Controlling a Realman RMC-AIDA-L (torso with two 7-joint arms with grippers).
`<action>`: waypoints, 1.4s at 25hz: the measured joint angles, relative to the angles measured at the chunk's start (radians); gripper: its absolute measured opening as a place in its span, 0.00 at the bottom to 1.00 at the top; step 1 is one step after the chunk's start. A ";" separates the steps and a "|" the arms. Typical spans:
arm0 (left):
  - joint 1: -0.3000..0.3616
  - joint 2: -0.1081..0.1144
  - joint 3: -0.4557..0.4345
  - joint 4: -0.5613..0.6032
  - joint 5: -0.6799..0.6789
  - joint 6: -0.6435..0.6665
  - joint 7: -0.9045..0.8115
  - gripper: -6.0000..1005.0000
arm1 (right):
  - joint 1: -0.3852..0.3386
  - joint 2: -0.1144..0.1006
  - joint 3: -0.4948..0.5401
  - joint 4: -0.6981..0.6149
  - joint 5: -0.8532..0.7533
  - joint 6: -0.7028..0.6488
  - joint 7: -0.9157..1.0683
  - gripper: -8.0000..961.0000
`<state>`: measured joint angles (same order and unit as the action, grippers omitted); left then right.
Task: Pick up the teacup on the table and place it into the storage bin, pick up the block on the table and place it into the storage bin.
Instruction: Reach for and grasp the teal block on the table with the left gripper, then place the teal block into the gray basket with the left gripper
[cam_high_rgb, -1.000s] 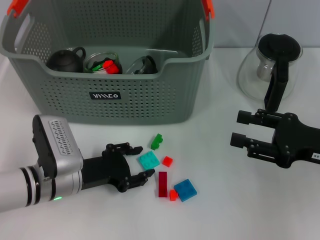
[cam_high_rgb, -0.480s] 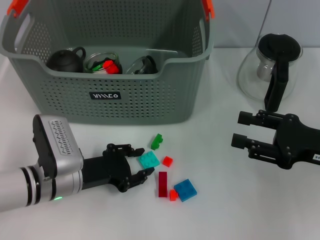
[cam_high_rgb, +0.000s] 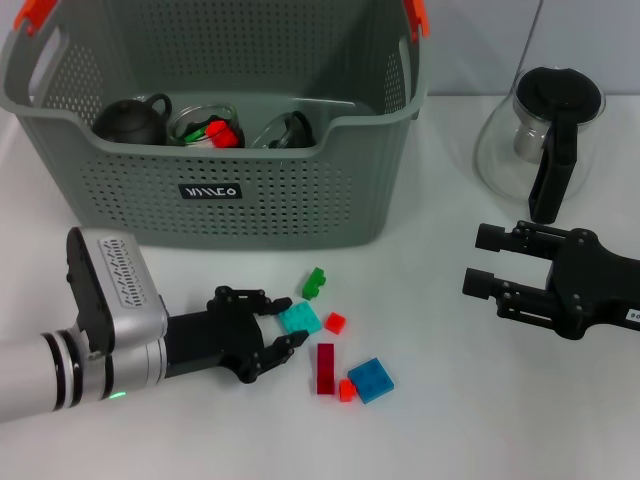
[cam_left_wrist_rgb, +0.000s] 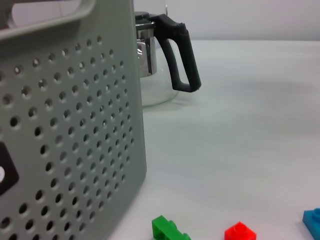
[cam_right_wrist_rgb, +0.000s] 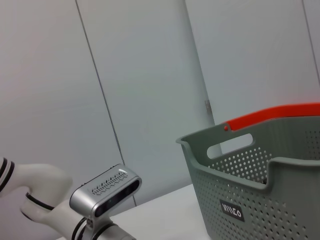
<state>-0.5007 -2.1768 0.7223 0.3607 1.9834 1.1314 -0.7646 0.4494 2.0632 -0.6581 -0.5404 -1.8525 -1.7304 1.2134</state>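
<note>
While the dark teacup (cam_high_rgb: 133, 119) likely sits in the storage bin (cam_high_rgb: 300, 190), left gripper (cam_high_rgb: 274, 322) spreads wide around the teal block (cam_high_rgb: 299, 319), ungrasped; right gripper (cam_high_rgb: 483, 259) idles open, empty.

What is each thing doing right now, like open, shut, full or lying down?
Left gripper: open, around the teal block.
Right gripper: open, empty, over the table.
Bin: upright, holding a teapot and cups.
Glass pot: upright, lid on.
Red bar: lying flat.
</note>
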 joint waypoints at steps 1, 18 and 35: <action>0.000 0.000 0.000 0.001 0.000 0.002 -0.001 0.41 | 0.000 0.000 0.000 0.000 0.000 0.000 0.000 0.70; 0.111 0.076 -0.195 0.255 -0.004 0.579 -0.191 0.40 | -0.002 -0.003 0.000 -0.001 0.002 -0.001 0.000 0.70; -0.122 0.128 -0.217 0.615 -0.057 0.308 -0.921 0.40 | -0.001 0.000 0.003 0.000 0.006 -0.003 0.000 0.70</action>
<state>-0.6230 -2.0486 0.5057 0.9759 1.9267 1.4394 -1.6856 0.4489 2.0632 -0.6549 -0.5407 -1.8468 -1.7335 1.2134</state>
